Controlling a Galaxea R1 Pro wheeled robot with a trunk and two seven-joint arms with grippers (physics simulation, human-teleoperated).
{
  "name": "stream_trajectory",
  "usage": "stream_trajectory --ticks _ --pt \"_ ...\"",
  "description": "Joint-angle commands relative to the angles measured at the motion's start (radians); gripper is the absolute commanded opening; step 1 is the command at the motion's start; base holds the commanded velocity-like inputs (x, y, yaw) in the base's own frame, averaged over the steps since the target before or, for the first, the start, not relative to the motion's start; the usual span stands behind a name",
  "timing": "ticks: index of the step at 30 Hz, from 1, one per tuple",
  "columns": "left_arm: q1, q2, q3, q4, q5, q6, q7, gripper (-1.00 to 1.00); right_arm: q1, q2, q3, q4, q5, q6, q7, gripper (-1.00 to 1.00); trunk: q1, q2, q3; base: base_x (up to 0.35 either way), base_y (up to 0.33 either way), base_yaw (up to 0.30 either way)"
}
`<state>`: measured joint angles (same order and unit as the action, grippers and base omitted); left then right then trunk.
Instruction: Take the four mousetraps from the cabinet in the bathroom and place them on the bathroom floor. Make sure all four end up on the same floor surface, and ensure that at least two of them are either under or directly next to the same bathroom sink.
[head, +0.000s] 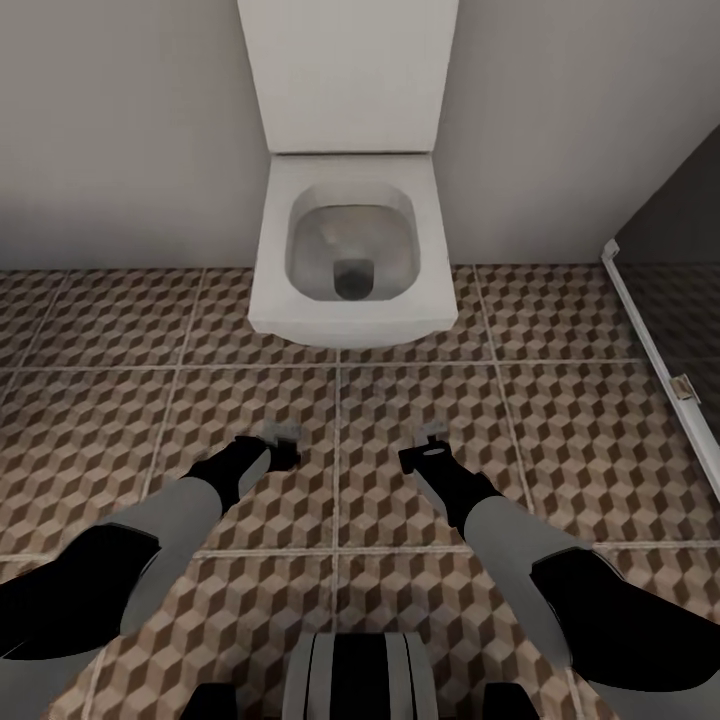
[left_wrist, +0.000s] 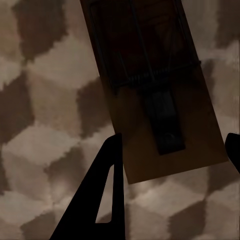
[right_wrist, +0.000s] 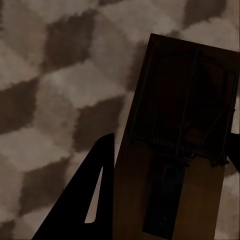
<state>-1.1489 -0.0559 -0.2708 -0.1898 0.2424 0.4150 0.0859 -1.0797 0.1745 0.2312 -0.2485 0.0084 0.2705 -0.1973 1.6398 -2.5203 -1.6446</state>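
Observation:
Both arms reach forward and down over the cube-patterned bathroom floor (head: 560, 420). In the left wrist view a brown wooden mousetrap (left_wrist: 160, 100) with dark wire lies between the black fingers (left_wrist: 100, 200), its edges against them, and my left gripper (left_wrist: 172, 150) is shut on it just above the tiles. My right gripper (right_wrist: 170, 165) likewise holds a second mousetrap (right_wrist: 180, 150) between its fingers (right_wrist: 85, 200). From the head camera the left gripper (head: 285, 445) and right gripper (head: 428, 448) hang side by side in front of the toilet. The cabinet and the sink are out of view.
A white wall-hung toilet (head: 350, 250) with an open bowl stands straight ahead against the pale wall. At the right a glass shower screen with a white frame (head: 650, 340) borders a dark shower floor. My own base (head: 360, 675) shows below.

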Motion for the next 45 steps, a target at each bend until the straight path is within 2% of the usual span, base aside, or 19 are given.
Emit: stream_trajectory --ticks 1,16,36,45 --pt "0.0 0.0 -0.007 -0.002 0.01 0.005 0.008 -1.0 0.0 0.0 0.005 -0.002 0.0 0.007 -0.002 -1.0 0.0 0.0 -0.004 0.0 0.0 0.0" --pt "0.0 -0.001 -0.007 -0.002 0.009 0.005 0.008 -1.0 0.0 0.0 0.005 -0.002 0.0 0.007 -0.002 -1.0 0.001 -0.001 -0.008 0.004 0.0 0.0" --pt "0.0 -0.001 -0.011 -0.002 0.009 0.005 0.008 -1.0 0.0 0.0 0.005 -0.002 0.001 0.007 -0.002 -1.0 0.001 -0.001 -0.008 0.174 0.0 0.0" --pt "0.0 -0.001 -0.011 -0.002 0.009 0.004 0.008 -1.0 0.0 0.0 0.005 -0.002 0.001 0.007 -0.002 -1.0 0.001 -0.001 -0.008 0.038 0.0 0.0"
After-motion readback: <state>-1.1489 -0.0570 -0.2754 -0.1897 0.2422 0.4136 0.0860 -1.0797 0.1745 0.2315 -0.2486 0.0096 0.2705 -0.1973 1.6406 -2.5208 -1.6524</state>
